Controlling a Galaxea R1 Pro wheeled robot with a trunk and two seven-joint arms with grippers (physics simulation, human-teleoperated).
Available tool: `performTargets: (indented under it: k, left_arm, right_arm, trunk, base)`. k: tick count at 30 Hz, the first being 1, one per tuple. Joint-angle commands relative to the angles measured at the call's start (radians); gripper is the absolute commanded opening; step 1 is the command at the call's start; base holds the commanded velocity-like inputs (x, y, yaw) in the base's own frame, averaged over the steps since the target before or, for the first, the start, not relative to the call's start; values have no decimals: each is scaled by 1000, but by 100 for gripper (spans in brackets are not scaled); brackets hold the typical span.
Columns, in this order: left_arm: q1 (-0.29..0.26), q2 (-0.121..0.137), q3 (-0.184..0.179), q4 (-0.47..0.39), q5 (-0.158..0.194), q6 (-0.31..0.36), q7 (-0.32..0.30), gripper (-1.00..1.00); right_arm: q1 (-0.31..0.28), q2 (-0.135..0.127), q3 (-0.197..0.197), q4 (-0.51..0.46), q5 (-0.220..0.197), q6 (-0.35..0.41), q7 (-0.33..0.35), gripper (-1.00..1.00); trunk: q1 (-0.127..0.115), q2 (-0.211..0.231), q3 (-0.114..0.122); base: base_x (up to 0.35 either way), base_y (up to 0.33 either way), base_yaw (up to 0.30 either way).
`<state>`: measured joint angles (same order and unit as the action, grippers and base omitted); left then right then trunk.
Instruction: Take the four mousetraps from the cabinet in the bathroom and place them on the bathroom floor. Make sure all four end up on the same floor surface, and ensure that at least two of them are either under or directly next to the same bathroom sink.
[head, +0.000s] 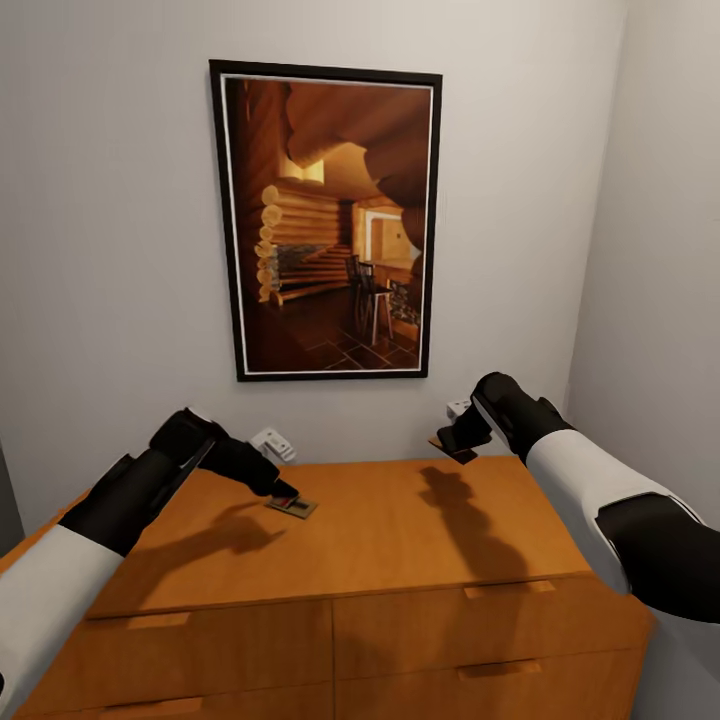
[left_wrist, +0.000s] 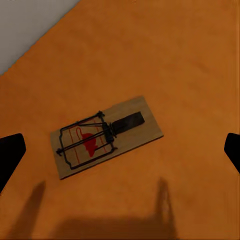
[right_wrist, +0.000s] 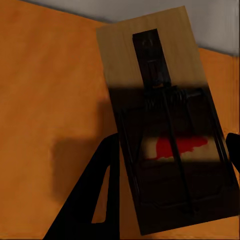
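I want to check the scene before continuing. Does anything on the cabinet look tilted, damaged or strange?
Nothing looks damaged. One small brown wooden mousetrap lies flat on the orange-brown wooden cabinet top, between the open left gripper fingers. A second mousetrap is held above the top by the right gripper, which is expected.

Head camera looks down over the cabinet (head: 400, 520) toward the wall; both wrist cameras stare close at that same orange top, each on a mousetrap (left_wrist: 106, 136), (right_wrist: 167, 135).
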<state>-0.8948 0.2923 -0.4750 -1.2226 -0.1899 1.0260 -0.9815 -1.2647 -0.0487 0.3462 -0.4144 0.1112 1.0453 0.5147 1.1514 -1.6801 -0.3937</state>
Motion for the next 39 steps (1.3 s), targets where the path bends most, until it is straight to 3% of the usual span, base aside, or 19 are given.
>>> performTargets:
  k: [1, 7, 18, 24, 31, 39]
  left_arm:
    - [-1, 7, -1, -12, -10, 3, -10, 100]
    - [-1, 24, -2, -59, -8, 3, -15, 100]
    - [-1, 31, -6, -71, -8, 3, -17, 100]
    - [-1, 60, -9, -74, -8, 3, -17, 100]
    - [-1, 86, -40, -75, -8, 4, -18, 100]
    - [-1, 90, -47, -76, -8, 6, -20, 100]
  right_arm:
    - [-1, -1, 4, -1, 9, 2, 12, -100]
    - [-1, 0, 4, -1, 9, 2, 11, -100]
    - [-1, -1, 4, -1, 10, 2, 10, -100]
    - [-1, -1, 4, -1, 10, 2, 10, -100]
    - [-1, 0, 4, 0, 8, 2, 10, -100]
    - [-1, 0, 5, 0, 7, 2, 10, -100]
  trunk:
    - [0, -1, -1]
    - [0, -1, 2]
    - [0, -1, 2]
    - [0, -1, 2]
    - [0, -1, 2]
    - [0, -1, 2]
  base:
    - [0, 0, -200]
    - [0, 0, -189]
    - [0, 0, -33]
    - [0, 0, -2]
    - [0, 0, -42]
    - [0, 0, -204]
